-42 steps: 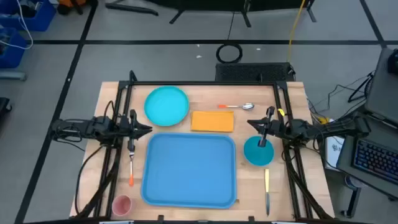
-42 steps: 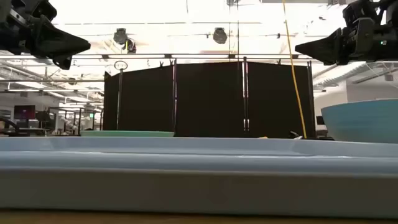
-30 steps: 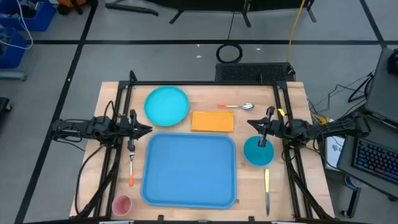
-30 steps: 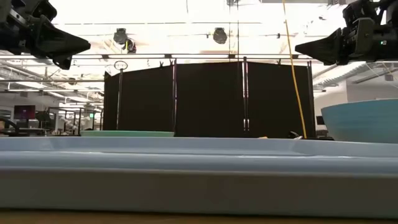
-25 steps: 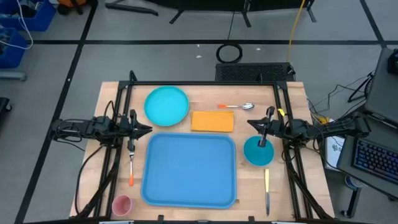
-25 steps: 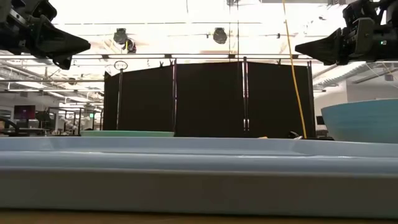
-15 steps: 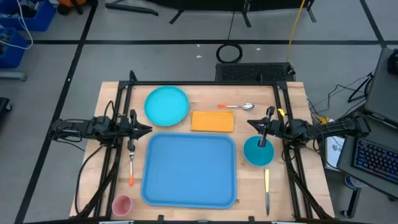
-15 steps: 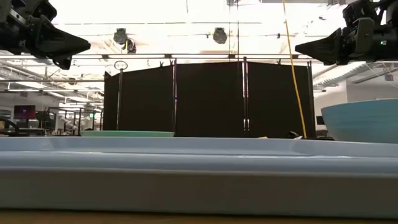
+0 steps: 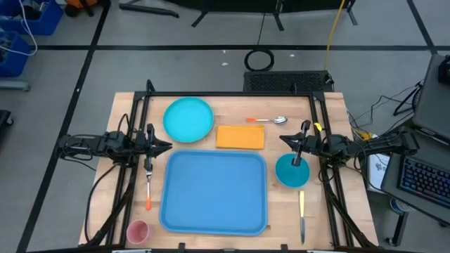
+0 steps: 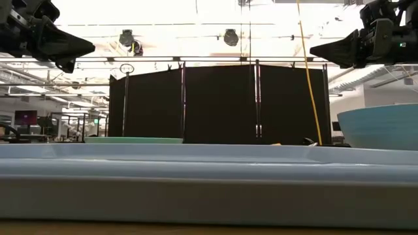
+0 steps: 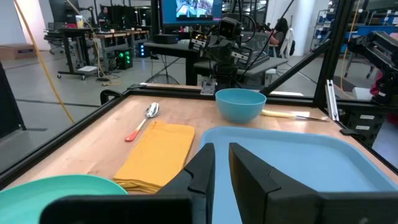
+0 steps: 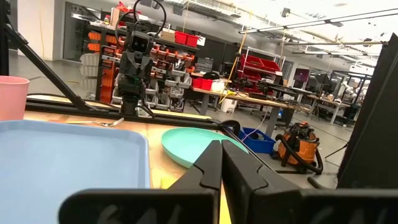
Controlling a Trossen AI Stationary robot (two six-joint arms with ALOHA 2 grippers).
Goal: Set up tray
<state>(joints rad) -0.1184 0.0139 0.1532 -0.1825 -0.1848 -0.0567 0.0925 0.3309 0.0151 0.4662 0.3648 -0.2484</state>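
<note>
When we look straight down, the tray (image 9: 214, 192) lies flat on the desk (image 9: 330, 112), near the front edge and between the two arms. Beyond it sit a plate (image 9: 188, 118) on the left and a napkin (image 9: 240, 137) to its right, with a spoon (image 9: 267, 120) just behind the napkin. A bowl (image 9: 292, 171) stands just right of the tray, a knife (image 9: 301, 211) nearer the front on that side, a fork (image 9: 148, 184) left of the tray and a pink cup (image 9: 137, 230) at the front left corner. We see the left hand (image 9: 167, 146) above the desk left of the tray's far corner, and the right hand (image 9: 284, 141) above the bowl's far edge.

From desk level, the tray's rim (image 10: 209, 173) fills the foreground, the bowl (image 10: 379, 127) rises at right, and both arms hang high, holding nothing.

Through the left wrist camera, we find the left hand's fingers (image 11: 202, 169) slightly parted and empty over the tray (image 11: 298, 162).

Through the right wrist camera, the right hand's fingers (image 12: 210, 163) are pressed together, empty, with the tray (image 12: 68, 158) and plate (image 12: 186, 142) ahead.
</note>
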